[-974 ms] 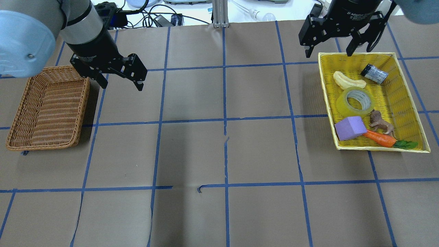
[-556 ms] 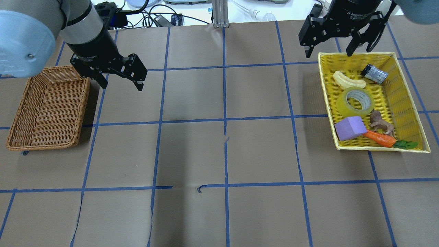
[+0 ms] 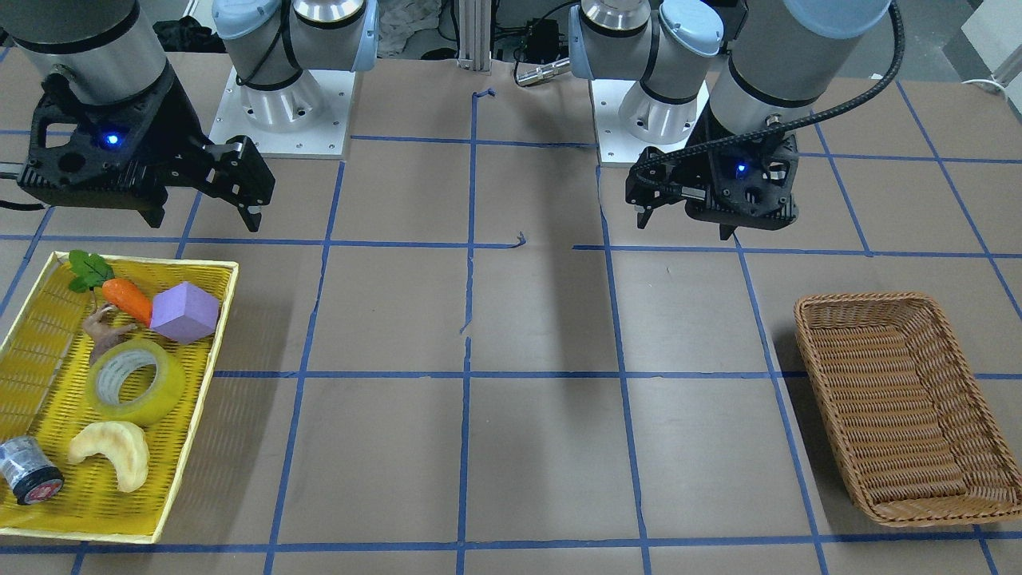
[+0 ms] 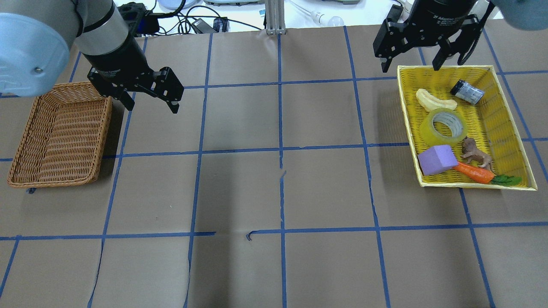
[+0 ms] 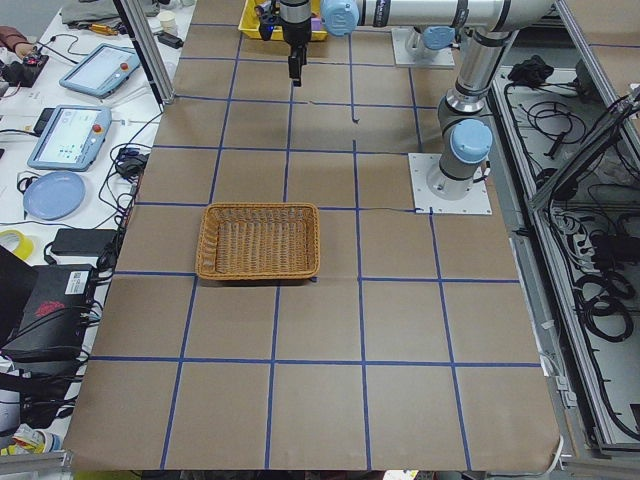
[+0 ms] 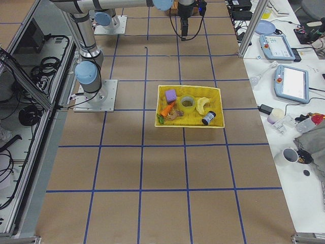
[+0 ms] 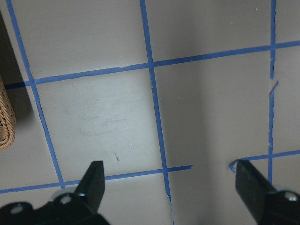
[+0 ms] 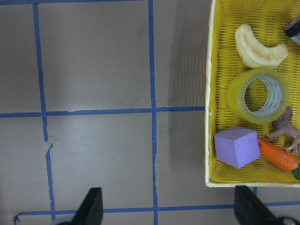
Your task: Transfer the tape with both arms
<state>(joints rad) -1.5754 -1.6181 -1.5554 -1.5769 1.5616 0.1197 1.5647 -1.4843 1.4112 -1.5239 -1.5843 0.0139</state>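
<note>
The tape point(image 4: 443, 127), a yellowish-green translucent roll with a white-grey core, lies flat in the middle of the yellow tray point(image 4: 471, 67). It also shows in the front view point(image 3: 136, 382) and the right wrist view point(image 8: 258, 96). My right gripper point(image 4: 409, 64) is open and empty. It hovers by the tray's left side, apart from the tape, and shows in the front view point(image 3: 204, 216). My left gripper point(image 4: 150, 107) is open and empty above bare table, just right of the wicker basket point(image 4: 102, 141), and shows in the front view point(image 3: 684, 228).
In the tray around the tape lie a pale crescent bread point(image 4: 434, 100), a black-lidded jar point(image 4: 466, 91), a purple block point(image 4: 436, 159), a toy carrot point(image 4: 475, 172) and a brown toy animal point(image 4: 474, 153). The wicker basket holds nothing. Blue tape lines grid the brown table.
</note>
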